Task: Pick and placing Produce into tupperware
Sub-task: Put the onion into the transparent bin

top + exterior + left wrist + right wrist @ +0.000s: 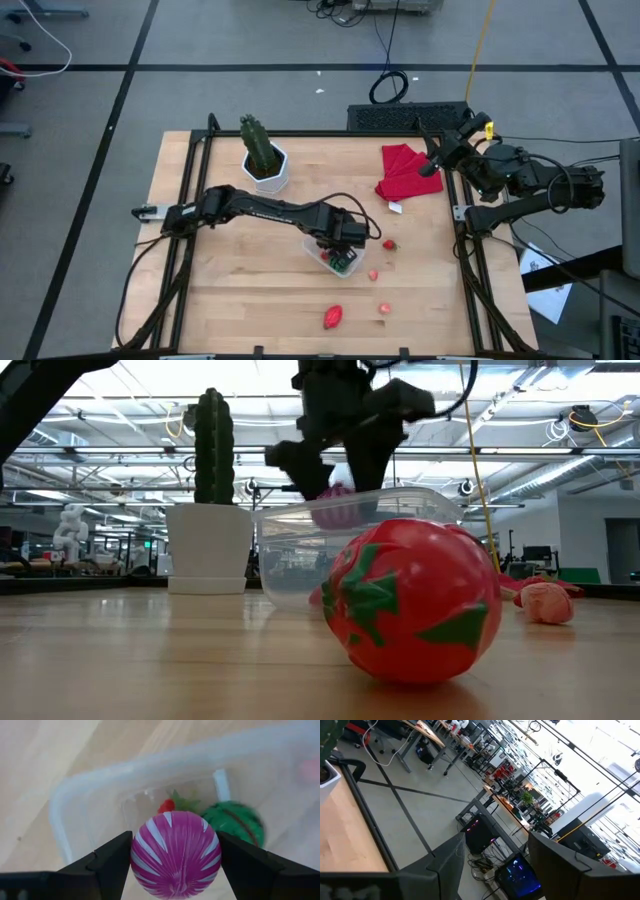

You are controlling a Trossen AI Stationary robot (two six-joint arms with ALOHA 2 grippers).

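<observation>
My left gripper (175,865) hangs over the clear tupperware (327,258) in the middle of the table, shut on a purple ridged piece with white stripes (175,854). Inside the tupperware (90,795) lie a green striped melon (235,820) and a red berry with green leaves (170,804). On the table lie a big red strawberry (333,317), which fills the low view (415,600), and small berries (389,243), (373,275), (384,308). My right gripper (495,855) waits open at the table's far right corner, raised, pointing into the room. My left gripper pinches the purple piece (175,854) between its two fingers (115,865), one on each side of its round body. The fingers come from above, pointing down. The piece is about level with the tupperware's rim (350,495).
A tall green cactus (258,145) in a white pot (270,172) stands at the far side, left of centre. A red cloth (405,170) lies near the far right corner. A black frame (190,200) borders the table.
</observation>
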